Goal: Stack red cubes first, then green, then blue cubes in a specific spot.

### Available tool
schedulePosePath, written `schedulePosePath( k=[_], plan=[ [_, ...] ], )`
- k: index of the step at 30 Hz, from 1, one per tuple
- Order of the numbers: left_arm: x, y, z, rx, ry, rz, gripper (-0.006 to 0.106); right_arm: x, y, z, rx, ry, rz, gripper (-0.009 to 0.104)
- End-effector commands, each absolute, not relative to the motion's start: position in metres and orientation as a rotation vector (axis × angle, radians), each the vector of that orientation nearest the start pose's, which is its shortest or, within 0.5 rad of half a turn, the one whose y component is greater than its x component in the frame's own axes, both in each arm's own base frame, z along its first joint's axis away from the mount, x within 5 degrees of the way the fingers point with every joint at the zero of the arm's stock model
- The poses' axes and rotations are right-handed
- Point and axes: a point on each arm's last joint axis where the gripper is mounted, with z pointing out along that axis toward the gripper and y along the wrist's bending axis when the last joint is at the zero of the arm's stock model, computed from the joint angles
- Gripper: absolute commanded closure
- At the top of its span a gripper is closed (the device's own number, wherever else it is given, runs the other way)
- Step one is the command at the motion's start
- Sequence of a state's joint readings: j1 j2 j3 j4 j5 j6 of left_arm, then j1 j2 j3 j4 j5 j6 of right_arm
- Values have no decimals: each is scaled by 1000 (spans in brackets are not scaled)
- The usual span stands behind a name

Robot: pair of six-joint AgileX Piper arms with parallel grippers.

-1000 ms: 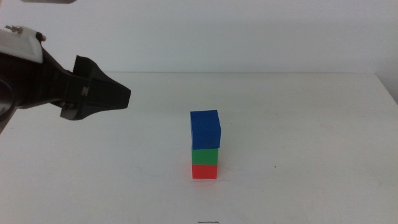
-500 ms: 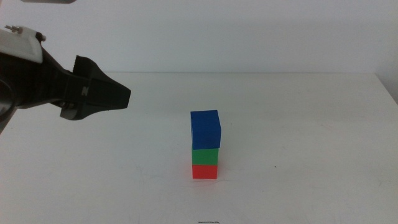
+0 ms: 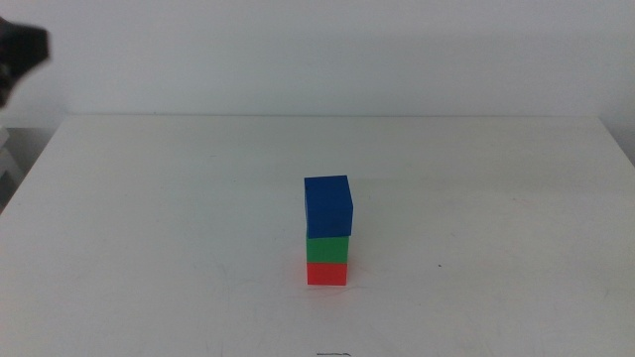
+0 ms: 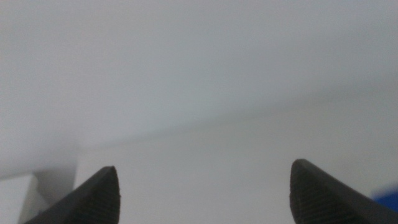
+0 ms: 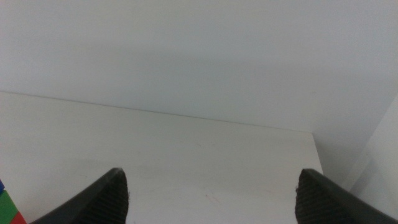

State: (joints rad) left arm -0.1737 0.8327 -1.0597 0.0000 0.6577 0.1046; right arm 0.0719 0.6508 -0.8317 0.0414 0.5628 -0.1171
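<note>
In the middle view, a stack stands in the middle of the white table [image 3: 149,208]. The red cube [image 3: 326,274] is at the bottom, the green cube [image 3: 327,248] sits on it, and the blue cube [image 3: 328,204] is on top, set slightly askew. Nothing touches the stack. My left gripper [image 3: 22,52] shows only as a dark tip in the far upper left corner, well away from the cubes. Its own view shows the left gripper [image 4: 205,190] open and holding nothing. My right gripper [image 5: 211,190] is also open and holding nothing, and is outside the middle view. The stack's edge [image 5: 7,206] peeks into a corner of the right wrist view.
The table's left edge [image 3: 28,159] runs diagonally, with a white object [image 3: 6,164] beyond it. A plain white wall [image 3: 317,50] stands behind the table. A blue sliver [image 4: 389,194] shows at the border of the left wrist view.
The left gripper has pulled back up and to the left, from over the table's left part to the picture's corner. The stack has not moved.
</note>
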Motion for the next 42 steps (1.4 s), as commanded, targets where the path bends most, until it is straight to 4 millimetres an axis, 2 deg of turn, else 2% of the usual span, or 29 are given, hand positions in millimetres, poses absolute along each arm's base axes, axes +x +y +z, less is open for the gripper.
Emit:
schedulePosePath(
  k=[1, 4, 8, 13, 17, 20, 25, 26, 28, 30, 34, 38, 42],
  plan=[
    [147, -22, 439, 150, 1681, -76, 7, 122, 10, 401, -154, 1758, -6, 1],
    [138, -14, 426, 73, 1626, -83, 7, 122, 10, 401, -154, 1758, -6, 1],
    [123, -4, 408, 8, 1638, -46, 7, 122, 10, 401, -154, 1758, -6, 1],
    [110, -2, 401, -8, 1632, -30, 7, 122, 10, 401, -155, 1759, -6, 1],
    [109, -2, 401, -8, 1630, -30, 7, 122, 10, 401, -155, 1759, -6, 1],
    [107, -2, 391, -9, 1638, -30, 7, 122, 10, 401, -155, 1760, -6, 1],
    [95, -1, 354, -9, 1686, -29, 7, 122, 10, 400, -155, 1760, -6, 1],
    [90, -1, 341, -9, 1699, -29, 7, 114, 7, 397, -140, 1743, -17, 1],
    [83, -1, 327, -9, 1699, -29, 7, 103, 5, 392, -127, 1725, -35, 1],
    [77, -1, 313, -9, 1680, -30, 7, 91, 2, 381, -123, 1695, -83, 1],
    [66, -1, 285, -8, 1600, -30, 7, 75, -2, 339, -80, 1607, -109, 1],
    [60, -1, 257, -8, 1545, -31, 7, 63, -2, 283, -52, 1585, -96, 1],
    [59, -1, 232, -13, 1548, -37, 7, 57, -1, 238, -53, 1623, -95, 1]
  ],
)
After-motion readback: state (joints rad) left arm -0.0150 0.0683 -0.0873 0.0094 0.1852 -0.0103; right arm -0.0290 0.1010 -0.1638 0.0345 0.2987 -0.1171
